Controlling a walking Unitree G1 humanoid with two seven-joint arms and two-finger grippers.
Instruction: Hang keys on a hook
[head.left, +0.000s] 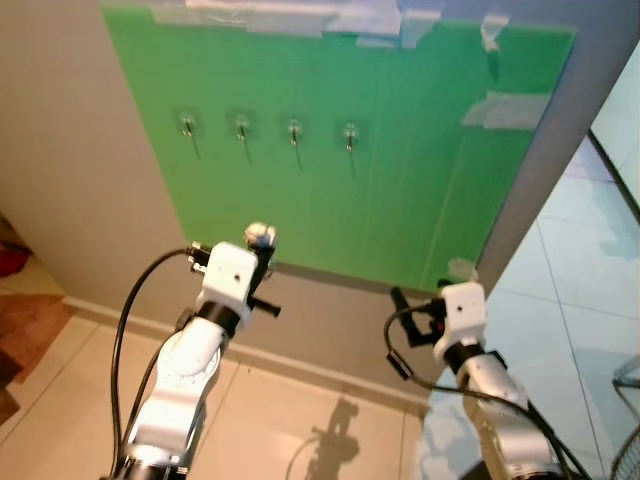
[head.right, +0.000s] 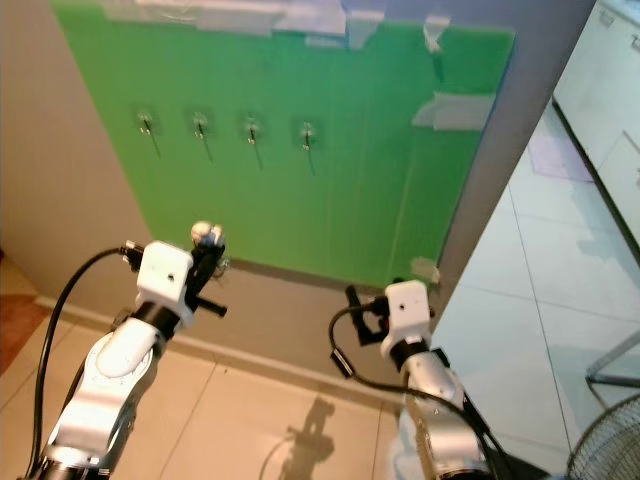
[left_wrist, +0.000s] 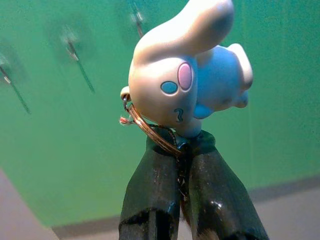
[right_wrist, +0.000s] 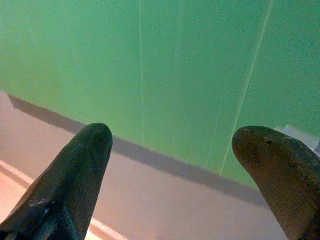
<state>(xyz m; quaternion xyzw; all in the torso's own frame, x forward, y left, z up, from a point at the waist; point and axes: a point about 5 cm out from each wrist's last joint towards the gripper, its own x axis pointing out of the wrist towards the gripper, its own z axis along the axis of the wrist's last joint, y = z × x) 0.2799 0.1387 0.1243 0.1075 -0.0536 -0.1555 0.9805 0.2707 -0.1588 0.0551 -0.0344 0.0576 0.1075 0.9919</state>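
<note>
A white bunny keychain (left_wrist: 187, 75) with a copper key ring (left_wrist: 150, 131) sticks up from my left gripper (left_wrist: 182, 145), whose black fingers are shut on the ring. In the head views the charm (head.left: 259, 236) sits just above the green board's lower edge, under the hooks. Several small metal hooks (head.left: 294, 131) run in a row across the green board (head.left: 400, 170), all bare. My right gripper (right_wrist: 172, 150) is open with nothing between its fingers, facing the board's lower right part, and its arm (head.left: 462, 318) is raised at the right.
The green board is taped to a grey wall (head.left: 60, 150). The wall's corner (head.left: 560, 150) lies to the right, with pale tiled floor (head.left: 580, 290) beyond. A fan's wire guard (head.right: 610, 440) stands at the bottom right. Tan floor tiles (head.left: 290, 420) lie below.
</note>
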